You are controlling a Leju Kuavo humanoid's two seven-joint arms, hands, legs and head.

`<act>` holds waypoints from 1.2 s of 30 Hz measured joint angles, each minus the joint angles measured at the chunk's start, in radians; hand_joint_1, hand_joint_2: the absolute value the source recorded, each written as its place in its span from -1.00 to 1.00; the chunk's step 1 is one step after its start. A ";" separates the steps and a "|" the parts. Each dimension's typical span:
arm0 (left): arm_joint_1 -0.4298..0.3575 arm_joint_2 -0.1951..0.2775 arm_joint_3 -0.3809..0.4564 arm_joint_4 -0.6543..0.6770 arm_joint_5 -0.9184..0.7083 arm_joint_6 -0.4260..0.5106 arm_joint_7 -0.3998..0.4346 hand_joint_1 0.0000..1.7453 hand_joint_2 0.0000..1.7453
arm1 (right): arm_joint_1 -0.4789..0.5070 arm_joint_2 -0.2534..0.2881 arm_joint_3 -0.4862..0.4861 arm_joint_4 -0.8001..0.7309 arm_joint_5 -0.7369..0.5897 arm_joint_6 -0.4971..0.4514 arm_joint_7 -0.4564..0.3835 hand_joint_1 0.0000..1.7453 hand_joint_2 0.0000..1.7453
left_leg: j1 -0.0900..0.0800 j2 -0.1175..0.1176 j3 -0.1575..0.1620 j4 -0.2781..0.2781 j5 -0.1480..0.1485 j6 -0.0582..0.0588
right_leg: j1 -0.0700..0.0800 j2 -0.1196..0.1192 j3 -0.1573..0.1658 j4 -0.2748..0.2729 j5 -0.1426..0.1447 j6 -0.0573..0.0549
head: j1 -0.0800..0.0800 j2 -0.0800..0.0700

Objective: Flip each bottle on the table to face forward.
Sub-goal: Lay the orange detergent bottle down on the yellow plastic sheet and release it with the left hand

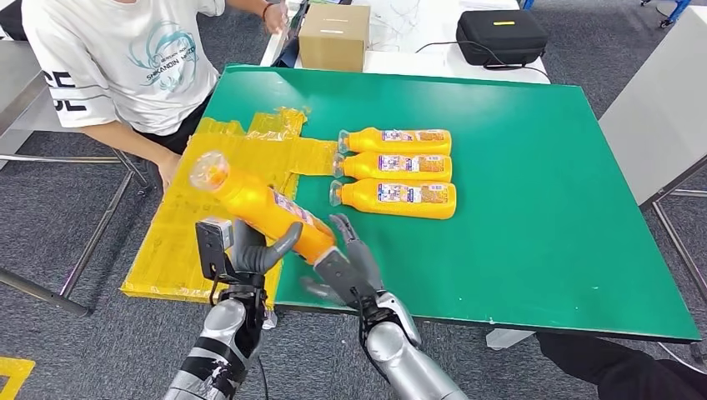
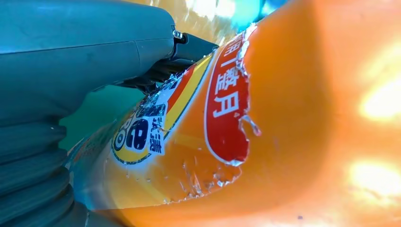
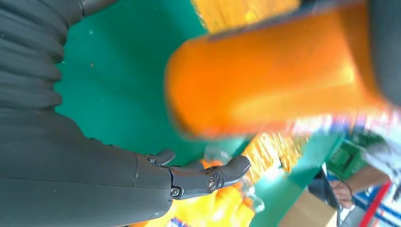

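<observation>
Green table (image 1: 534, 208), bottle (image 1: 267, 208) label close-up (image 2: 227, 94)

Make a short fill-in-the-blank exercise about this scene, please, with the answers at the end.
1. The left robot hand holds an orange ____ above the table edge.
2. The number of bottles lying in a row on the mat is ____.
3. The mat covering the table is ____ in colour.
4. The right robot hand holds ____.

Answers: bottle; three; green; nothing
</observation>
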 joint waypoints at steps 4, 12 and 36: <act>-0.026 0.040 0.010 -0.013 -0.179 0.105 -0.006 1.00 1.00 | 0.025 -0.012 -0.049 -0.089 -0.071 -0.004 -0.030 -1.00 1.00 | 0.000 0.000 0.000 0.000 0.000 0.000 | 0.000 0.000 0.000 0.000 0.000 0.000 | 0.000 0.000; -0.106 0.175 0.068 0.115 -0.549 0.215 -0.015 1.00 1.00 | 0.105 -0.033 -0.154 -0.246 -0.178 0.018 -0.087 -1.00 1.00 | 0.000 0.001 0.001 0.000 0.000 0.000 | 0.000 0.001 0.000 0.000 0.000 0.000 | 0.000 0.000; -0.196 0.422 0.076 0.297 -1.015 0.202 0.022 1.00 1.00 | 0.091 -0.061 -0.196 -0.305 -0.212 0.092 -0.089 -1.00 1.00 | 0.001 0.005 0.001 0.000 0.000 -0.001 | 0.001 0.003 -0.001 0.001 0.000 -0.001 | 0.000 0.000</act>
